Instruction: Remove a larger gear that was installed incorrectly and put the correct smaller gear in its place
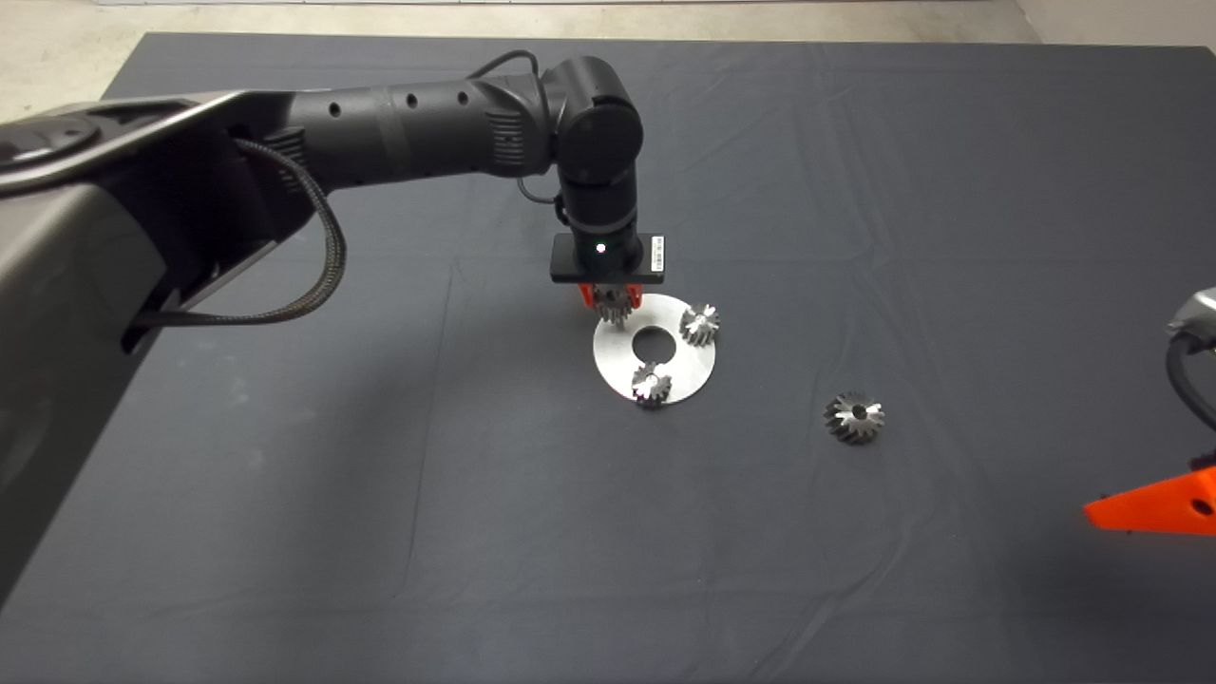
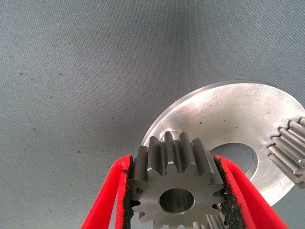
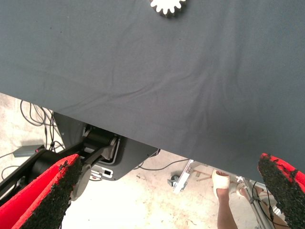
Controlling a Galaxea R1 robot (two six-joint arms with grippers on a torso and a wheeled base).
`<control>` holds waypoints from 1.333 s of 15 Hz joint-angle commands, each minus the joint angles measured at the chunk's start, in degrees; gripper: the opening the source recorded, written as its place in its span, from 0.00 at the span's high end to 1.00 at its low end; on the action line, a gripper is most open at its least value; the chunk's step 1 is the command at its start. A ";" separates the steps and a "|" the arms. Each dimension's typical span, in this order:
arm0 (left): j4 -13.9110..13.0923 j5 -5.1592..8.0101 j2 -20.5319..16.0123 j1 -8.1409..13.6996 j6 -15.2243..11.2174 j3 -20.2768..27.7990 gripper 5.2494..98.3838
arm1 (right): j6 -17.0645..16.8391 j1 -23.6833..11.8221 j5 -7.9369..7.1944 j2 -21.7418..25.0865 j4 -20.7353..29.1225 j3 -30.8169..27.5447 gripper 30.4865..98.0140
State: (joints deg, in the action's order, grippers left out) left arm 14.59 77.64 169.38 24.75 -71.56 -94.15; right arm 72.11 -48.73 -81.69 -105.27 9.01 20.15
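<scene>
My left gripper (image 1: pixel 613 306) is shut on the smaller gear (image 1: pixel 616 312), a silver straight-toothed gear with a centre hole. It holds the gear over the far-left rim of the round steel plate (image 1: pixel 622 361). In the left wrist view the gear (image 2: pixel 174 183) sits between both red fingers (image 2: pixel 114 195), just above the plate (image 2: pixel 228 112). The larger gear (image 1: pixel 854 417), dark with flared teeth, lies on the mat to the right of the plate. My right gripper (image 1: pixel 1154 503) waits open at the lower right edge.
Two small silver gears (image 1: pixel 700 324) (image 1: pixel 652 384) stand on the plate around its centre hole (image 1: pixel 654 345); one also shows in the left wrist view (image 2: pixel 290 148). The right wrist view shows the mat's edge, a gear (image 3: pixel 167 5), the robot base and a person's foot (image 3: pixel 221 183).
</scene>
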 commanded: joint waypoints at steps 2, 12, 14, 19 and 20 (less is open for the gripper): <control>-0.53 -0.83 0.30 0.13 -0.25 -0.21 0.68 | 0.49 -0.85 0.13 -0.25 1.78 -0.13 0.00; -0.53 -1.35 0.30 -1.45 -0.16 -0.14 0.68 | 0.49 -0.85 0.04 -0.08 1.71 -0.13 0.00; -0.53 -1.26 0.30 -2.07 -0.24 -0.14 0.68 | 0.49 -0.85 0.04 -0.16 1.71 -0.13 0.00; -0.53 -1.26 0.30 -1.80 -0.16 0.03 0.68 | 0.49 -0.85 0.04 -0.08 1.63 -0.13 0.00; -0.45 -1.26 0.30 -1.63 -0.16 -0.06 0.68 | 0.49 -0.85 0.04 0.03 1.63 -0.13 0.00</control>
State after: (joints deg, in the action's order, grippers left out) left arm 14.65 77.26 169.35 24.44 -71.55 -94.15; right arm 72.09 -48.74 -81.69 -105.24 9.01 20.15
